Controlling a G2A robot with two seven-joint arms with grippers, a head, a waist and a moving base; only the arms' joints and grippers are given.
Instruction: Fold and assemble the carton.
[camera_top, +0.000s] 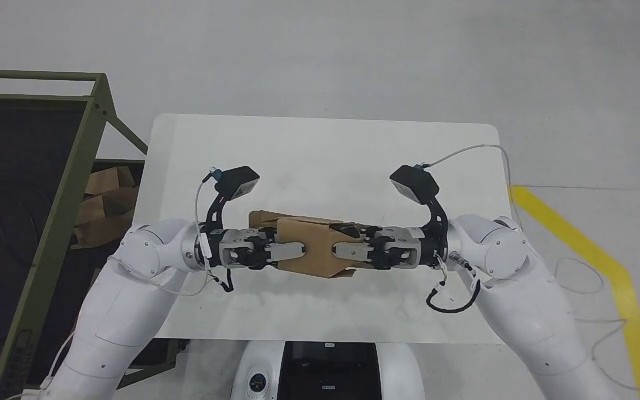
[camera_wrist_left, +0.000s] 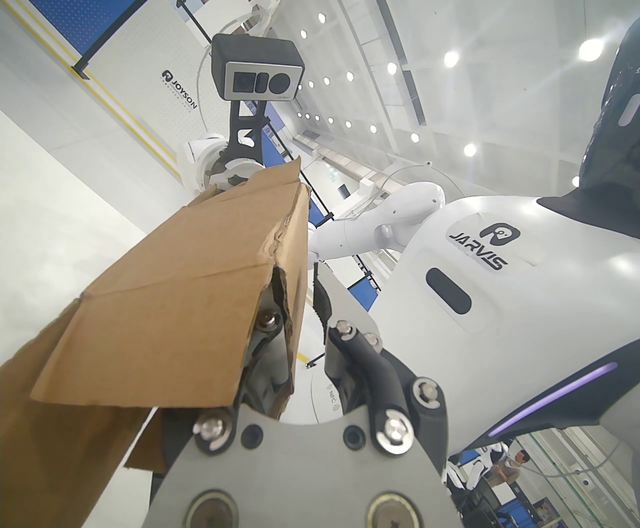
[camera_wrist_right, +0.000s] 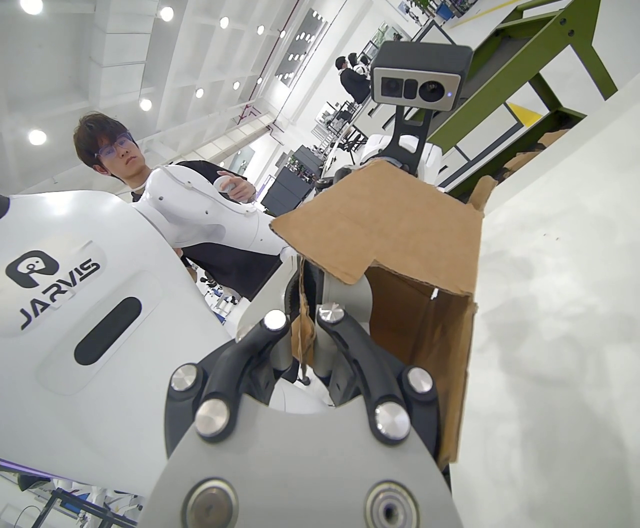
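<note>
Two arms meet over the middle of the white table (camera_top: 320, 150) in the top view, one at each end of the brown carton (camera_top: 305, 248). The carton lies lengthwise between them, partly folded, with a flap lying across its upper side. The left gripper (camera_top: 270, 250) is at one end and the right gripper (camera_top: 346, 250) at the other, both level and pointing at each other. Off the table's left edge I see a green frame (camera_top: 60, 180) with loose cardboard pieces (camera_top: 100, 205) inside it.

In the left wrist view, the left gripper (camera_wrist_left: 300, 300) straddles one wall of the carton (camera_wrist_left: 175, 310). One finger sits tucked inside behind a bent, torn flap, and the other sits outside with a gap to the wall, so I read it as still closing, not yet clamped on the cardboard.

In the right wrist view, the right gripper (camera_wrist_right: 302, 312) has its fingers close together with a strip of the carton (camera_wrist_right: 400, 235) pinched between them. The open end faces the camera, with a flap folded over above.
</note>
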